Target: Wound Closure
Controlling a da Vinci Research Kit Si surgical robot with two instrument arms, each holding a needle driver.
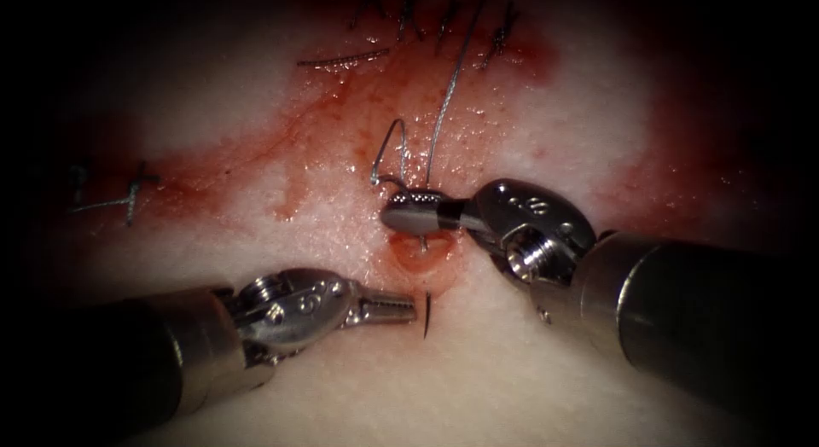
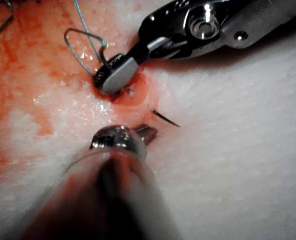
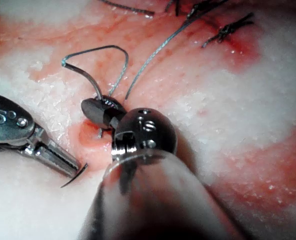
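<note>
My right tool [image 1: 408, 215] has its jaws shut on the curved needle near its tail, just above a small red pit [image 1: 422, 252] in the tissue [image 1: 529, 362]. The needle goes down into the tissue at the pit. Its dark tip [image 1: 426, 315] sticks out on the near side. The tail rises in a small arc [image 1: 394, 140], and the thread [image 1: 448, 89] runs from there toward the far stitches. My left tool [image 1: 405, 309] lies with jaws together, holding nothing, its tip just left of the needle tip [image 2: 165, 119]. The right wrist view has the right tool [image 3: 95, 111], the left tool [image 3: 68, 165] and the tip [image 3: 74, 178].
Finished dark stitches [image 1: 444, 25] run along the far part of the cut, and another stitch [image 1: 128, 193] sits at the far left. A loose thread end [image 1: 341, 59] lies near the far stitches. Red fluid stains the tissue around the pit.
</note>
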